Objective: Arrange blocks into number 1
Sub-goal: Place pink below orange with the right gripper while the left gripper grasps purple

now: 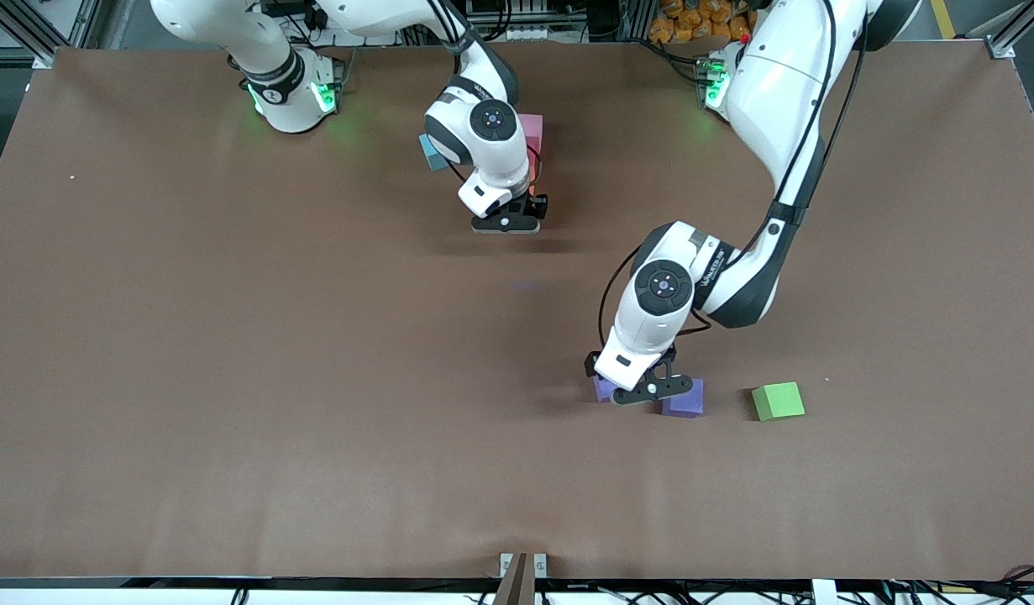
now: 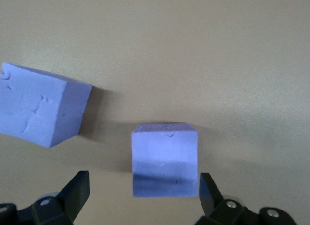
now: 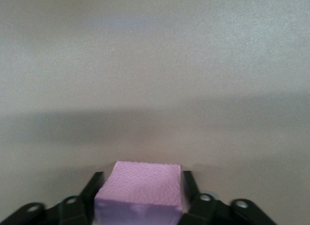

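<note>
In the right wrist view a pink block (image 3: 145, 188) sits between the fingers of my right gripper (image 3: 142, 175), which is opening around it. In the front view that gripper (image 1: 506, 223) hangs low over the table and hides the block. A second pink block (image 1: 531, 133) lies on the table by the right arm's wrist. My left gripper (image 1: 651, 391) is open, low over two purple blocks (image 1: 684, 399) (image 1: 602, 389). One purple block (image 2: 164, 159) stands between its spread fingertips (image 2: 80, 184), untouched. The other purple block (image 2: 41, 109) lies beside it.
A green block (image 1: 777, 401) lies past the purple blocks toward the left arm's end of the table. A teal block (image 1: 433, 153) shows partly beside the right arm's wrist. The brown table (image 1: 231, 378) stretches wide toward the right arm's end.
</note>
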{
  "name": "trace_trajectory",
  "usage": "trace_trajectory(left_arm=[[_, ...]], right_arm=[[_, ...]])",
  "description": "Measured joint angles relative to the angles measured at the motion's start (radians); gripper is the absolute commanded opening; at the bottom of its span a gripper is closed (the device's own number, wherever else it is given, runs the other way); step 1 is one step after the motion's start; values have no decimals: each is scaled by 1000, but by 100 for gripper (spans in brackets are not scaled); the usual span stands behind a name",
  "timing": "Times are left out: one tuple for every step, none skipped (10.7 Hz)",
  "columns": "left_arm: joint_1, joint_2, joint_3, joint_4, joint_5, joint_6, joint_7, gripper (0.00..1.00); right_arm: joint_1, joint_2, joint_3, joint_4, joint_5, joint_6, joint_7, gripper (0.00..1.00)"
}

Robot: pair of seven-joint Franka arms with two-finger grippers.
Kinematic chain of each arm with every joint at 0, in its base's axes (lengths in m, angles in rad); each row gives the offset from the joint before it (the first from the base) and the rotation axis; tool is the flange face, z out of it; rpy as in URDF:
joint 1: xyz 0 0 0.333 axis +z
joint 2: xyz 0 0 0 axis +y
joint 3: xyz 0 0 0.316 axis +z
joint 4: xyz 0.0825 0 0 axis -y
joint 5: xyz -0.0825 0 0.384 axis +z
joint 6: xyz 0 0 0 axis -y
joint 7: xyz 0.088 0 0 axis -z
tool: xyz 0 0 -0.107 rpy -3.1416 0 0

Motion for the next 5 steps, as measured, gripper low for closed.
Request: trace_trajectory(left_arm=[[-6,9,0,4,0,12,0,100],[-11,19,0,9,0,21,0,100],[-15,27,1,12,0,28,0,100],[-16,34,2,14,0,38,0,100],[-18,40,6,18,0,47,0,100]], right_arm=[[-2,-2,-4,3,0,0,1,100],[-13,-11,-6,5,0,0,1,100],[-40,-35,0,3,0,-4,0,100],[-87,-73,18,-12,-2,-17,-15,100],[-138,-117,33,-37,-2,-38,-54,100]])
